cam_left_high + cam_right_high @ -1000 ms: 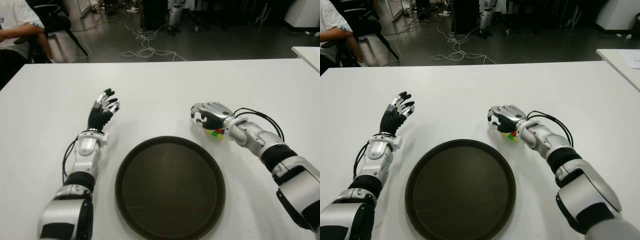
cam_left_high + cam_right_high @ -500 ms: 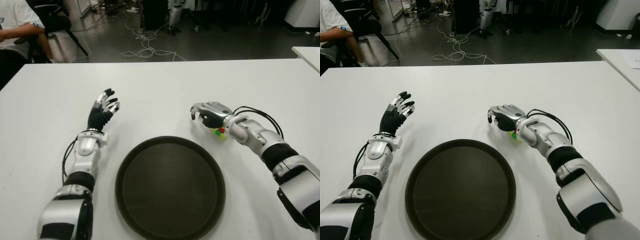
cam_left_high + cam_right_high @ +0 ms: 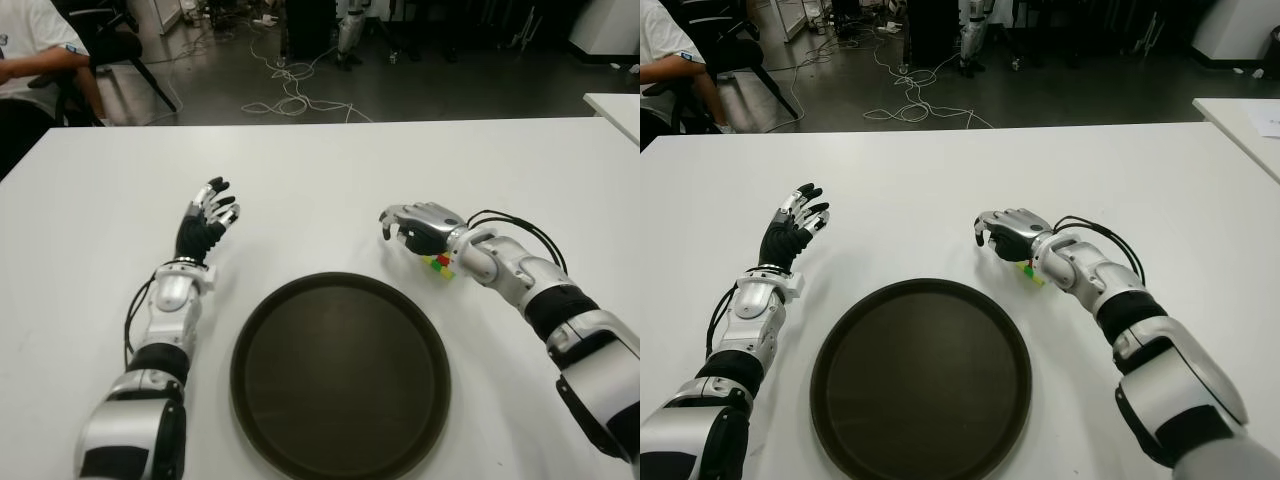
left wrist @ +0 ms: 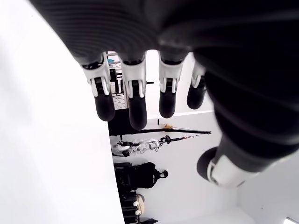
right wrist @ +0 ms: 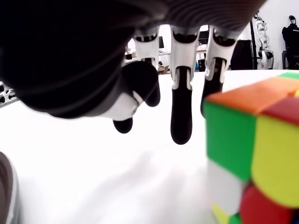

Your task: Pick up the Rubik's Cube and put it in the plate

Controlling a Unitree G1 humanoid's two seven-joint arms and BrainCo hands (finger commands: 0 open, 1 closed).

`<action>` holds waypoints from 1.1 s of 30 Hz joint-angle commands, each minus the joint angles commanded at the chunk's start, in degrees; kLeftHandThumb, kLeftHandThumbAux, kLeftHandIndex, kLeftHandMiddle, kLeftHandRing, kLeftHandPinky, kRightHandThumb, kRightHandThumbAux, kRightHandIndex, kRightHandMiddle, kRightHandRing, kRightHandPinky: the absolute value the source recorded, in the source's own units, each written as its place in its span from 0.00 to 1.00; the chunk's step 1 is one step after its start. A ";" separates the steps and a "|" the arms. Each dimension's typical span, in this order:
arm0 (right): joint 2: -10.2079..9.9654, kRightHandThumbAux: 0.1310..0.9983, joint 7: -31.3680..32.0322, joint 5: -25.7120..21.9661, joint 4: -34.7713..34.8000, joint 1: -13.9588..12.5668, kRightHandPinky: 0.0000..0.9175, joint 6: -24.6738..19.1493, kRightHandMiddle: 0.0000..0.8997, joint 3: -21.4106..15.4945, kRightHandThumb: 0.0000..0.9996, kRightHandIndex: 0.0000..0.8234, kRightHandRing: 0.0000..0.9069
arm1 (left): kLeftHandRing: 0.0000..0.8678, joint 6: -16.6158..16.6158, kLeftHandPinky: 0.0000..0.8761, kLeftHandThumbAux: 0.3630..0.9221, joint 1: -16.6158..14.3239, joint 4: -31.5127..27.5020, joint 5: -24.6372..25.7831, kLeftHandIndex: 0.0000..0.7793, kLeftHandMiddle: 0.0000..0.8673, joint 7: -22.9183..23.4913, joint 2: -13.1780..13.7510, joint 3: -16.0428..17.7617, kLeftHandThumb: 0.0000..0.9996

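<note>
The Rubik's Cube [image 3: 440, 264] lies on the white table [image 3: 320, 170], just beyond the far right rim of the dark round plate [image 3: 340, 380]. My right hand [image 3: 405, 228] hovers over it with the cube under the heel of the palm. In the right wrist view the fingers [image 5: 181, 116] hang loosely past the cube [image 5: 252, 158] and do not close on it. My left hand [image 3: 208, 215] shows to the left of the plate, fingers spread and holding nothing.
A seated person [image 3: 30, 50] and a chair are at the far left behind the table. Cables [image 3: 290, 95] lie on the floor beyond the far edge. Another white table corner [image 3: 615, 105] shows at the right.
My right hand's fingers have uncurled a little and the hand has stayed in place beside the plate. The cube stays under the palm. The left hand has not moved.
</note>
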State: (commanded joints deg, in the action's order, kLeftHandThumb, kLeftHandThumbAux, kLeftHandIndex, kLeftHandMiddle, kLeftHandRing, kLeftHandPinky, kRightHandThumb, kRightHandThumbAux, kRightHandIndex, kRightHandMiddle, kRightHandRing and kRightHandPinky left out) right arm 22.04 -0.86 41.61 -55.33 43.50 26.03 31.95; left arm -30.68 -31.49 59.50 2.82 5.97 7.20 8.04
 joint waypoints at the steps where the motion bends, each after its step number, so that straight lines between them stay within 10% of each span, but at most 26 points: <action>1: -0.05 0.63 0.02 -0.05 -0.15 0.05 0.40 0.00 0.25 -0.03 0.94 0.53 0.49 | 0.16 -0.04 0.19 0.57 -0.03 0.05 -0.03 0.07 0.16 -0.04 0.00 -0.01 0.36; 13: -0.17 0.63 -3.04 1.11 -1.24 0.39 0.40 0.11 0.23 0.48 0.94 0.52 0.49 | 0.17 -0.36 0.18 0.56 -0.19 0.36 -0.11 0.07 0.16 -0.23 0.00 -0.04 0.37; 15: -0.27 0.66 -4.16 1.66 -1.25 0.43 0.33 -0.59 0.15 0.70 0.80 0.50 0.30 | 0.16 -0.23 0.18 0.57 -0.24 0.37 0.07 0.07 0.16 0.02 -0.01 0.01 0.38; 19: -0.68 0.58 -6.89 2.49 -1.54 0.38 0.11 -2.33 0.03 1.02 0.50 0.11 0.08 | 0.17 -0.55 0.19 0.56 -0.25 0.54 -0.02 0.08 0.16 -0.07 0.01 -0.02 0.35; 33: -0.58 0.19 -16.21 4.36 -2.77 0.40 0.00 -4.69 0.00 1.84 0.14 0.00 0.00 | 0.17 -0.34 0.19 0.57 -0.38 0.60 -0.85 0.08 0.16 -0.82 0.21 -0.44 0.34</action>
State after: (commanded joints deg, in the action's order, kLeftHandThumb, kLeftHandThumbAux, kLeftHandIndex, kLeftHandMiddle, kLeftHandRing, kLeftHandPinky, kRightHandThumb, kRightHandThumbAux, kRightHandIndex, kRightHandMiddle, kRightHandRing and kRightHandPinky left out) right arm 21.46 -17.07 45.97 -58.09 43.90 21.34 33.80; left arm -31.02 -31.86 60.11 1.98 5.15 7.40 7.60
